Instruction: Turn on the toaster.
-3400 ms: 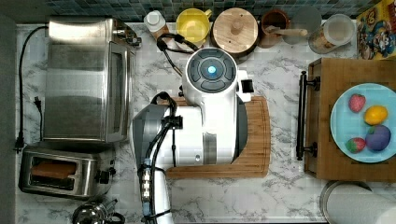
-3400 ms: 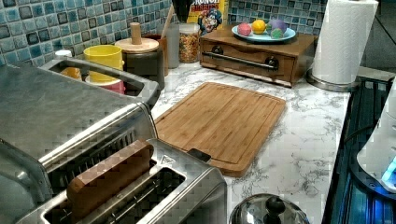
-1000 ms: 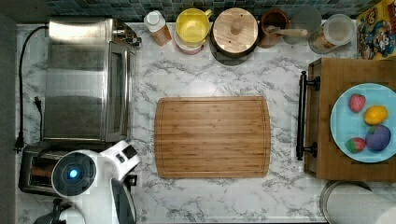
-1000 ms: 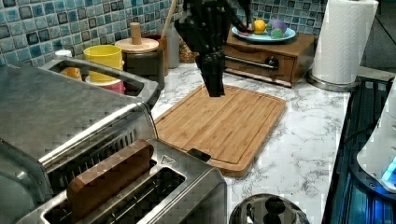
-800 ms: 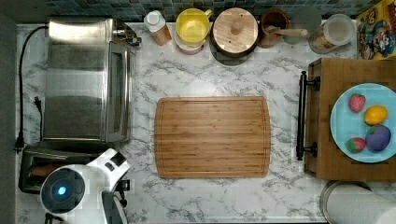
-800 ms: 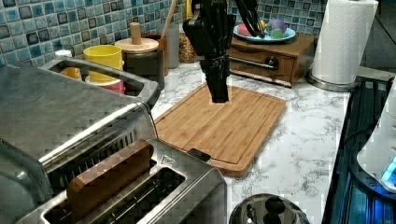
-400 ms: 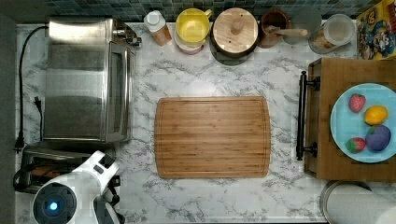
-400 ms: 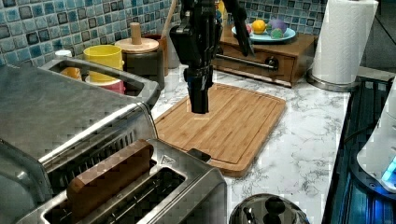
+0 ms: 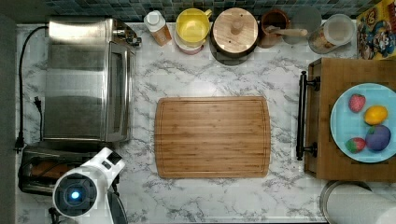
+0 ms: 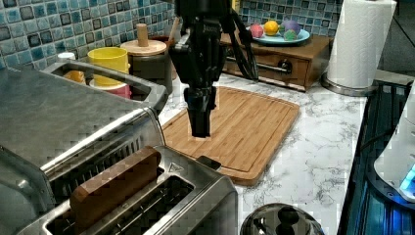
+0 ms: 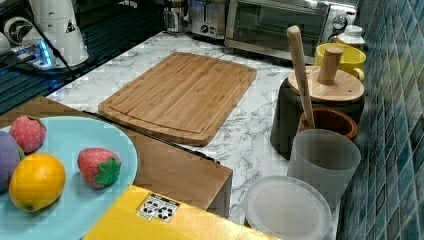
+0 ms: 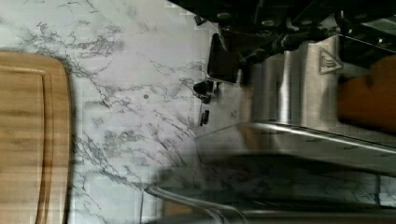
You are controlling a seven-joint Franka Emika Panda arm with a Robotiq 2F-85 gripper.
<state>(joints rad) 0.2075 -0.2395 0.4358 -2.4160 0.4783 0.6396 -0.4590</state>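
The toaster (image 9: 32,163) is a small steel box at the top view's lower left, partly under my white wrist (image 9: 77,193). In the left view the toaster (image 10: 195,188) fills the foreground, with a brown bread slice (image 10: 115,186) standing in one slot. Its black lever (image 10: 208,162) sticks out of the end that faces the cutting board. My dark gripper (image 10: 200,133) points down just above that lever, apart from it, fingers shut with nothing held. The wrist view shows the lever (image 12: 223,60) and a small knob (image 12: 204,88) on the toaster's end.
A large steel toaster oven (image 9: 84,79) stands right beside the toaster. The wooden cutting board (image 9: 212,137) lies mid-counter. A steel pot lid (image 10: 281,223) sits near the toaster's lever end. Jars and a yellow cup (image 9: 192,25) line the back; a fruit plate (image 9: 362,122) rests on a wooden box.
My gripper has come down from the back of the counter, across the cutting board, to just above the toaster's lever end. In the top view my wrist slid toward the lower left.
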